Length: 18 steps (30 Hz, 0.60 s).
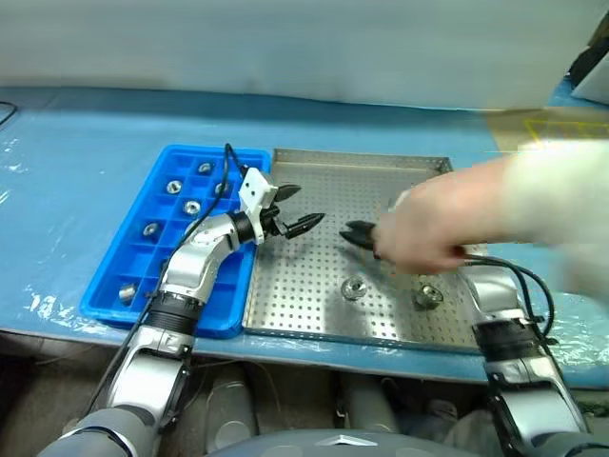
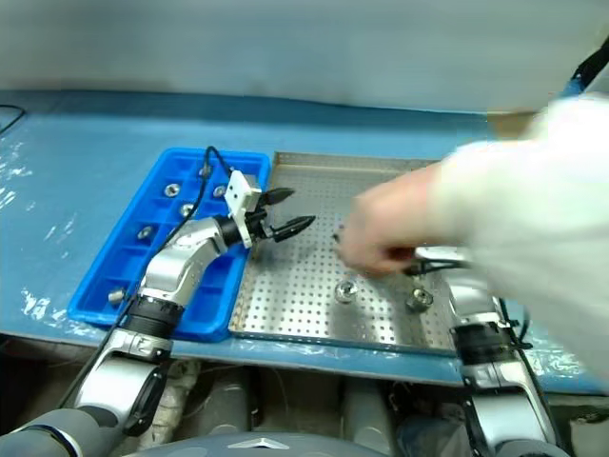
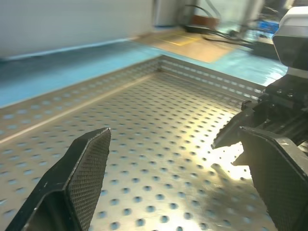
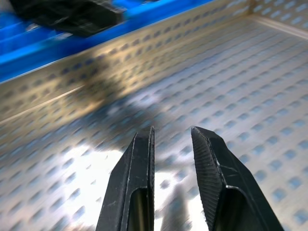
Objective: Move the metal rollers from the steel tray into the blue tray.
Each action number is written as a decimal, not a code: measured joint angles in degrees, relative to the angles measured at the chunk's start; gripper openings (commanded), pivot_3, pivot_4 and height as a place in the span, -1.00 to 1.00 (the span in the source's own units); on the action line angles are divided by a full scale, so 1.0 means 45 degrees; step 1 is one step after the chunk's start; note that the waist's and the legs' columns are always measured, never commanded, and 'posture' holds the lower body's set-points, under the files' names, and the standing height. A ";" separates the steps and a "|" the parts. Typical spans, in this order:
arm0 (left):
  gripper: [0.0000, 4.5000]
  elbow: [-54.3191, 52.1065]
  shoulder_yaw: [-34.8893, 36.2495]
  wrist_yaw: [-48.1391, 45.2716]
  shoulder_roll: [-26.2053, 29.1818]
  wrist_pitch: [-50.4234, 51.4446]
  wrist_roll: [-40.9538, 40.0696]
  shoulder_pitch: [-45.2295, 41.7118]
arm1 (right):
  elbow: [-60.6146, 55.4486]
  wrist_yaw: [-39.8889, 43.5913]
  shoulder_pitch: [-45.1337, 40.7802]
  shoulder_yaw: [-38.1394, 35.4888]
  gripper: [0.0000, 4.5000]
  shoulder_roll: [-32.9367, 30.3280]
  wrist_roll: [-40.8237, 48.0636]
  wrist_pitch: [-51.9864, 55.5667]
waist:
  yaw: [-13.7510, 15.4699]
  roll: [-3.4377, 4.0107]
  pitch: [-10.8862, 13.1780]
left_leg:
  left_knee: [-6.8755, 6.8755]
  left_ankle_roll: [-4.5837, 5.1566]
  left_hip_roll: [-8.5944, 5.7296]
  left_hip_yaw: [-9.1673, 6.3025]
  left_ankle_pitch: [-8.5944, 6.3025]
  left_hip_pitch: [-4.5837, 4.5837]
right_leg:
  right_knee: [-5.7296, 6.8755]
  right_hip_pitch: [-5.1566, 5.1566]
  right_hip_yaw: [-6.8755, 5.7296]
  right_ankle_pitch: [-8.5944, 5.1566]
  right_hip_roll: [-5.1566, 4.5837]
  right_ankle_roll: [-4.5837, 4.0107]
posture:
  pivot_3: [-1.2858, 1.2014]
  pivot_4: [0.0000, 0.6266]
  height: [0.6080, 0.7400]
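Rollers (image 1: 354, 288) stand upright, holes facing up, on the steel tray (image 1: 314, 305) below both grippers: left gripper (image 1: 294, 208) spread wide, right gripper (image 4: 173, 144) partly open, empty.

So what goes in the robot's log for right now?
left gripper open, empty | right gripper partly open, empty | two rollers in steel tray | person's hand over tray

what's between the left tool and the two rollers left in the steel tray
Only bare perforated floor of the steel tray lies between the left tool and the two rollers, as the left eye view shows.

Silver perforated steel tray (image 1: 314, 286), bright blue tray (image 1: 109, 276).
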 measured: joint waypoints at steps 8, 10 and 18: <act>1.00 0.0713 -0.0163 -0.1020 -0.0110 -0.0294 0.0013 -0.0419 | -0.2153 -0.0219 0.0736 0.1833 -0.28 -0.0228 -0.0104 0.1642 | -0.0245 0.0000 -0.0001 | 0.0004 0.0000 -0.0009 0.0023 -0.0003 0.0050 | -0.0003 0.0039 0.0007 0.0000 -0.0011 0.0001 | -0.29 -0.52 1.00; 1.00 0.0697 -0.0186 -0.1054 -0.0101 -0.0297 0.0020 -0.0326 | -0.2152 -0.0442 0.0636 0.2070 -0.08 -0.0066 -0.0164 0.1803 | -0.0241 0.0001 -0.0001 | -0.0002 0.0001 -0.0007 0.0024 -0.0004 0.0048 | -0.0009 0.0037 0.0006 -0.0001 -0.0009 0.0001 | -0.28 -0.52 1.00; 1.00 0.0168 -0.0153 -0.0895 0.0201 -0.0176 0.0028 0.0468 | -0.2122 -0.0752 0.0394 0.2814 0.66 -0.0984 -0.1412 0.1751 | -0.0169 0.0000 -0.0001 | -0.0001 0.0013 -0.0009 0.0038 -0.0012 0.0041 | -0.0018 0.0038 0.0008 -0.0001 -0.0021 0.0001 | -0.24 -0.52 1.00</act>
